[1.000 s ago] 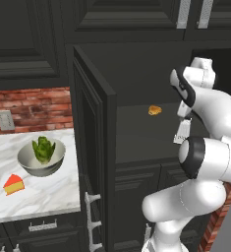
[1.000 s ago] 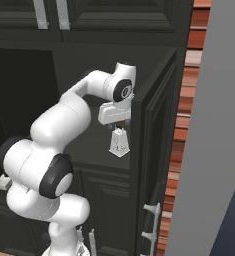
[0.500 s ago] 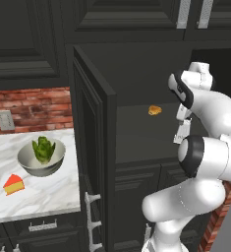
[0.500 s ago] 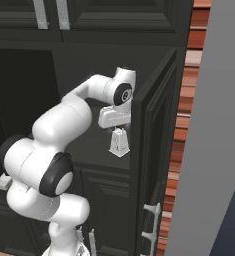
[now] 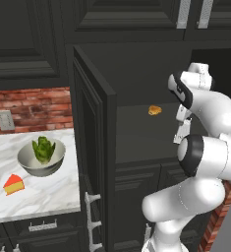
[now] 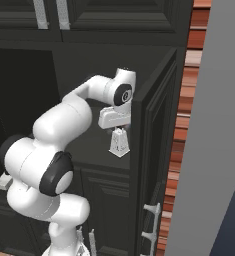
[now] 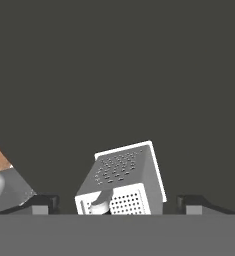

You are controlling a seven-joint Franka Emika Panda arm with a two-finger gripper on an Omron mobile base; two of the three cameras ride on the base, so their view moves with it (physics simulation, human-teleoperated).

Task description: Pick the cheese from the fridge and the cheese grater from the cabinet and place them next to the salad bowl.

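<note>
The cheese grater (image 6: 119, 142) stands on the dark shelf inside the open black cabinet (image 5: 93, 128). My gripper (image 6: 118, 133) hangs right above it, pointing down. In the hand view the grater (image 7: 124, 177) sits tilted between my open gripper (image 7: 120, 202), with a gap on each side to the fingertips (image 7: 43, 203). The cheese (image 5: 13, 183), a yellow-orange wedge with a red rind, lies on the marble counter just left of and in front of the salad bowl (image 5: 26, 165), which holds green lettuce.
A small orange-brown lump (image 5: 155, 110) lies farther back on the same cabinet shelf. The cabinet doors (image 6: 154, 150) stand open on both sides of the arm. The fridge's light grey side (image 6: 214, 130) rises at the right. A brick wall (image 5: 33, 106) backs the counter.
The hand has sunk slightly toward the grater. The grater, cheese and bowl have not moved.
</note>
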